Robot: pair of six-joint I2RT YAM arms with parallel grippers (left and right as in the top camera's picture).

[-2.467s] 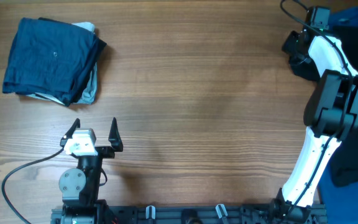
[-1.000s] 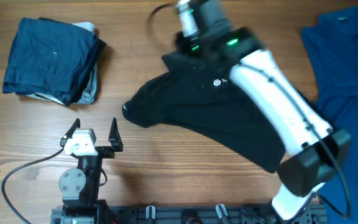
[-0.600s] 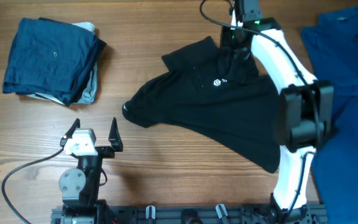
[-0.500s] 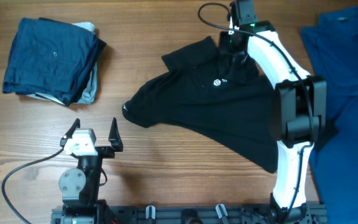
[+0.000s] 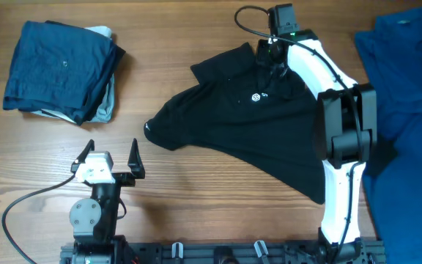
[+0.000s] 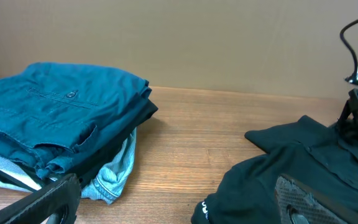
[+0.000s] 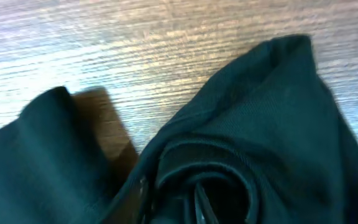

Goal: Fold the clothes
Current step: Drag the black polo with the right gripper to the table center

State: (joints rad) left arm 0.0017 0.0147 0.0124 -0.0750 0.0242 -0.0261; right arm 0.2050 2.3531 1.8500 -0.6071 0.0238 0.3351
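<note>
Right gripper (image 5: pixel 271 61) is sitting low over the collar end of the black T-shirt (image 5: pixel 233 136), at about 1 o'clock on the table in the overhead view. Dark fingers against dark cloth are giving nothing away, so I cannot tell whether the jaws are pinching the fabric or only standing over it (the right wrist camera is showing just rolled collar ribbing and a blurred strip of wood). Left gripper (image 5: pixel 111 147) is resting at 7 o'clock with its jaws spread wide and nothing between them.

On the chest a small white round logo (image 5: pixel 256 97) is showing, with lettering beside it too small to read.

The T-shirt is lying rumpled and unfolded, stretching from 1 o'clock down toward 5 o'clock, with one sleeve tip pointing to 9 o'clock, near the left gripper but apart from it. The white right arm (image 5: pixel 343 183) is crossing over its 3 o'clock side. Bare wood is lying open between the sleeve and the folded navy-blue stack (image 5: pixel 57 66) at 10 o'clock, where a pale garment is peeking out underneath, and also along the near edge at 6 o'clock. A bright blue collared shirt (image 5: pixel 405 66) is crowding the 3 o'clock edge.

Everything is resting on a wooden table (image 5: pixel 218 213) with grain running side to side; the left wrist view is showing a plain tan wall behind it.
</note>
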